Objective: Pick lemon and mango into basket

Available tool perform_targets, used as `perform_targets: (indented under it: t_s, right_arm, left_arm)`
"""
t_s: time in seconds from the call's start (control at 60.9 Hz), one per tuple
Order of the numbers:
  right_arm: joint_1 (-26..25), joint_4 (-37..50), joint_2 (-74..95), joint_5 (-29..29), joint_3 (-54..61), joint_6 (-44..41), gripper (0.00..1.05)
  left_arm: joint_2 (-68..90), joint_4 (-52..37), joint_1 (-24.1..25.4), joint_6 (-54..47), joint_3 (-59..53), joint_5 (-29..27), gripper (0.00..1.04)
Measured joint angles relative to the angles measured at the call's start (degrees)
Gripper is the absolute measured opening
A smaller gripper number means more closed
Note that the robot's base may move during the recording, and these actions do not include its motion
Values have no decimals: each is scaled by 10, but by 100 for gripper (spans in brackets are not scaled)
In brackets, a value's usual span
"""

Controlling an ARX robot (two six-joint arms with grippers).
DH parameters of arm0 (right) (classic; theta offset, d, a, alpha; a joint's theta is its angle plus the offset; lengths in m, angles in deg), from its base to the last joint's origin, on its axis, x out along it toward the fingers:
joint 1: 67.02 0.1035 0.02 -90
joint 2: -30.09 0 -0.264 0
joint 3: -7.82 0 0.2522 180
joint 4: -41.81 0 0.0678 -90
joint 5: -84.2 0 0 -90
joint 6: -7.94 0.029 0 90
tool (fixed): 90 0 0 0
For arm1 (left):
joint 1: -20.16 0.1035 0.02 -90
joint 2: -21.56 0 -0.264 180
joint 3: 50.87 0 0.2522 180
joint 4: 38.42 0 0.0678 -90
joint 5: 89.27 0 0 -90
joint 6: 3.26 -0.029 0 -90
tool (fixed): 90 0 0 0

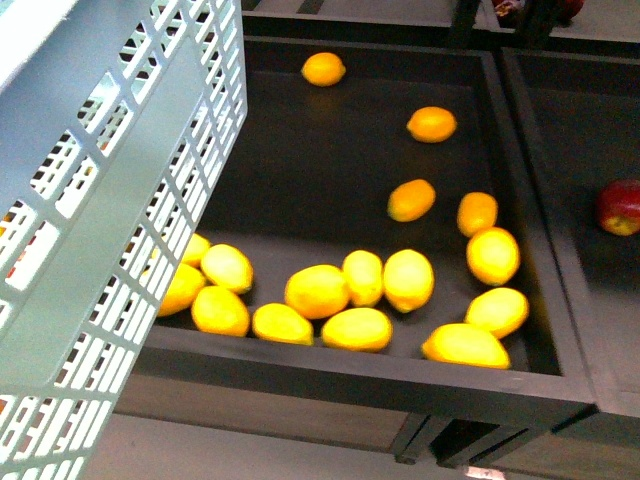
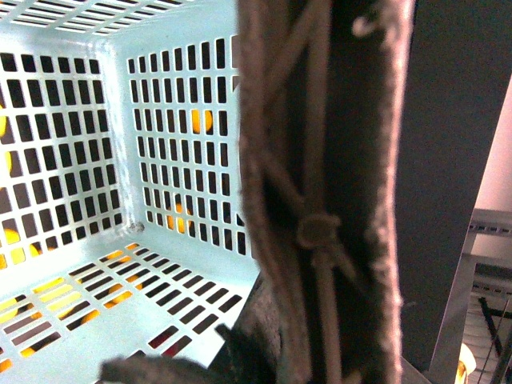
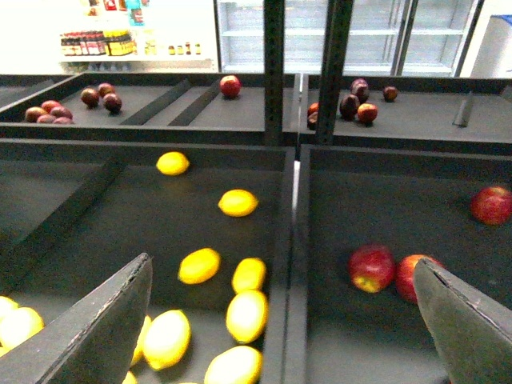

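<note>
Right gripper (image 3: 282,264) is hovering over the fruit bin (image 3: 144,208), fingers spread wide (empty). Left gripper's grip: on the basket.

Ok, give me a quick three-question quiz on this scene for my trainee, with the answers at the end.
1. True or false: the right claw is open.
2. In the front view, the basket shows on which side of the yellow fruit? A left, B right, C behind.
3. Fill in: the fruit in the neighbouring bin is ___ in colour.
Key: 1 true; 2 A; 3 red.
</note>
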Motion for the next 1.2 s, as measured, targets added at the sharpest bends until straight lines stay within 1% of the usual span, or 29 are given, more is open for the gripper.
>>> perform_targets:
  t_s: [0.656, 0.706, 0.738, 0.755, 0.771, 0.837, 0.853, 0.902, 0.984, 1.198]
  right_arm:
    - [0, 0, 0, 4, 0, 0, 96]
    - [0, 0, 0, 4, 0, 0, 96]
    - [0, 0, 0, 4, 0, 0, 96]
    - [0, 0, 0, 3, 0, 0, 96]
    - [0, 0, 0, 3, 0, 0, 96]
    - [0, 0, 0, 3, 0, 0, 96]
    - [0, 0, 0, 2, 0, 0, 96]
    - [0, 0, 0, 2, 0, 0, 96]
    - [0, 0, 0, 2, 0, 0, 96]
    - [0, 0, 0, 2, 0, 0, 96]
  left_arm:
    - [0, 0, 3, -4, 1, -6, 4]
    - [21, 74, 7, -73, 28, 14, 4]
    - [47, 97, 3, -181, 49, 30, 4]
    - [52, 97, 1, -190, 52, 31, 4]
    - [65, 95, -3, -237, 58, 40, 4]
    - [107, 82, -17, -319, 70, 53, 4]
    - [128, 74, -23, -354, 76, 54, 4]
    - [164, 61, -31, -384, 87, 53, 4]
    - [214, 42, -46, -398, 118, 58, 4]
    - [316, 11, -117, -393, 223, 121, 4]
